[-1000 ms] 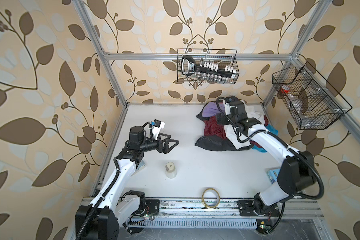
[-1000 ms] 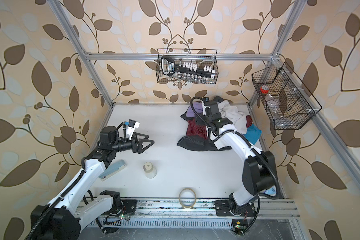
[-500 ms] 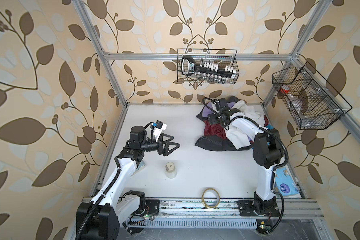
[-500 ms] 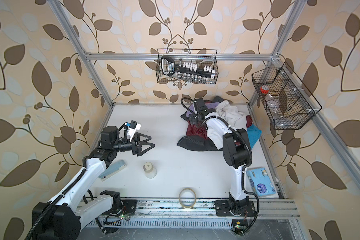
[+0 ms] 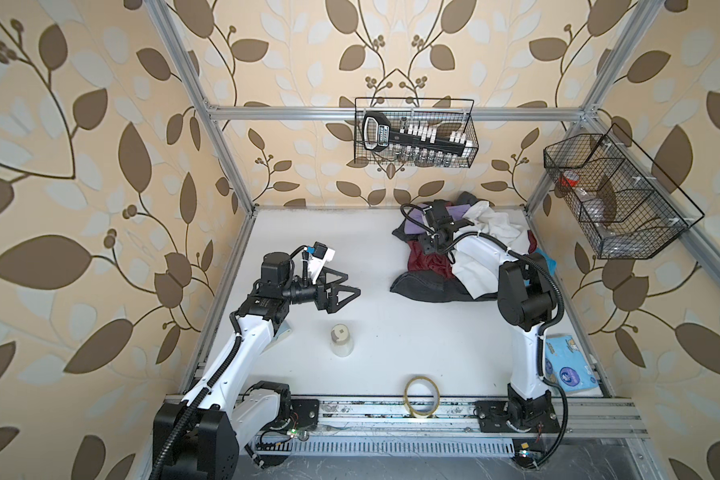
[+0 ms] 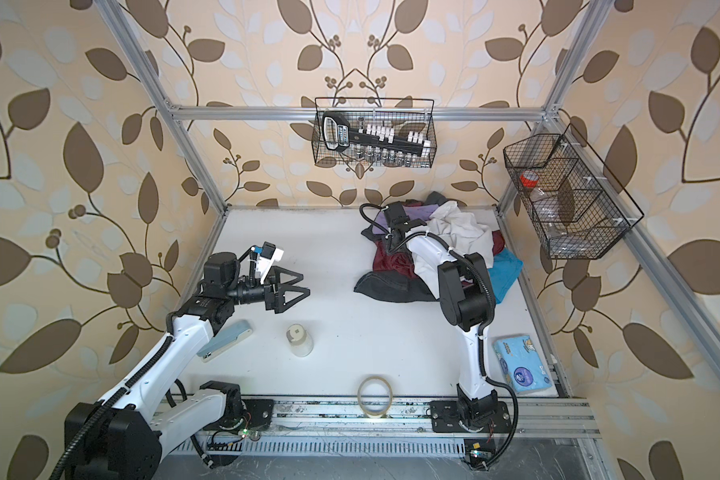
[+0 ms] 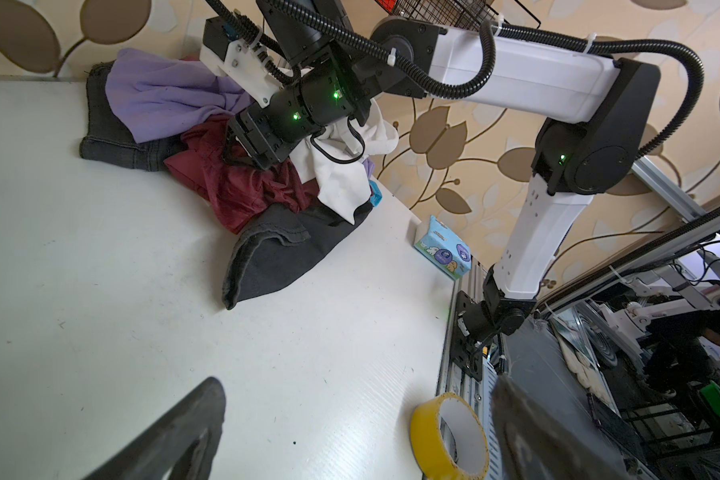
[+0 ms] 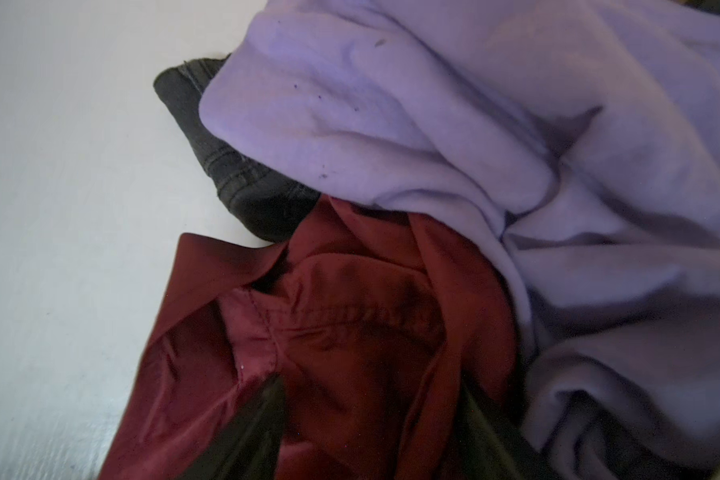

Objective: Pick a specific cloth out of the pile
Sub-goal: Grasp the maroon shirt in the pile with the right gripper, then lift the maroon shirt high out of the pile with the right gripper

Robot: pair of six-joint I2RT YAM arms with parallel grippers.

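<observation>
Jaws of the right gripper (image 8: 371, 390) stood apart astride a fold of the maroon cloth (image 8: 350, 324), at the left edge of the pile (image 5: 489, 224) on the far right of the table (image 5: 391, 328). Closing low on that fold looked best, taking maroon alone and none of the lilac cloth (image 8: 433, 124) touching it.

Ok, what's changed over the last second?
The right end effector shifted left over the pile and dropped onto the maroon cloth, its fingers astride a fold; a firm hold isn't clear yet. Its elbow swung inward, uncovering the tissue pack. The left end effector, bottle and tape roll stayed put.
</observation>
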